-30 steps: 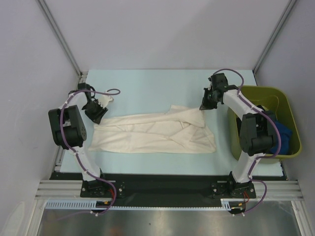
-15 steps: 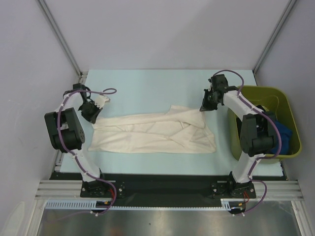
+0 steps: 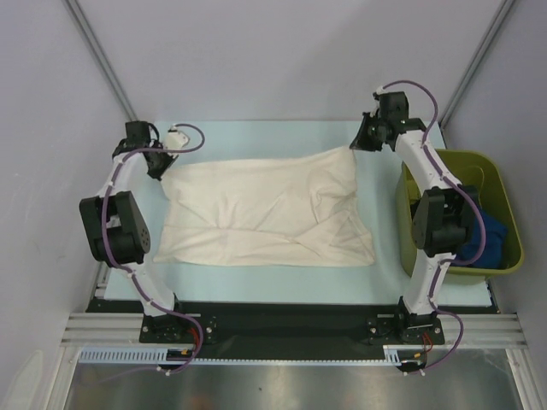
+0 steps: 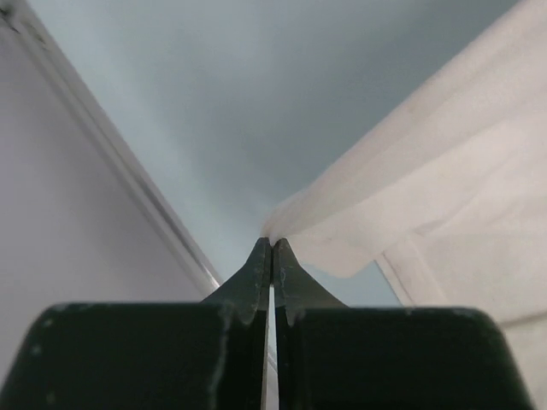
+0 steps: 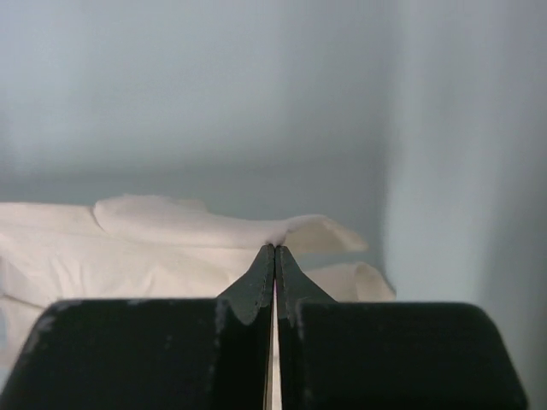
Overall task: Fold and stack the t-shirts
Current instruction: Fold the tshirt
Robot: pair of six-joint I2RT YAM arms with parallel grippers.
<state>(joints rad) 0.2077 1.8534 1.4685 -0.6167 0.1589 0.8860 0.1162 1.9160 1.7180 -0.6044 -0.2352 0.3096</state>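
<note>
Two arms draw a cream shirt (image 3: 265, 213) open across the worktop (image 3: 256, 137), each holding one far corner. The left end effector (image 3: 162, 168) is pressed together on the far-left corner, and its wrist view shows the fingertips meeting on a thin peak of cloth (image 4: 272, 243). The right end effector (image 3: 353, 149) pinches the far-right corner the same way, a fold of fabric caught at its tips (image 5: 274, 248). A second ago the shirt lay as a narrow, bunched band across the middle of the worktop, and the left end effector stood partly spread beside its left end. It has since closed, and both arms have swung toward the far wall, carrying the upper layer with them. The shirt now lies as a broad, roughly rectangular sheet, its near edge in much the same place, with creases running through the right half. The unfolding looks largely done, so the garment seems close to ready for its first fold, though the wrinkles may need smoothing first. A blue shirt (image 3: 489, 235) waits in the green bin (image 3: 504, 260) at the right, partly hidden behind the right arm, and no stack has been started on the worktop.
</note>
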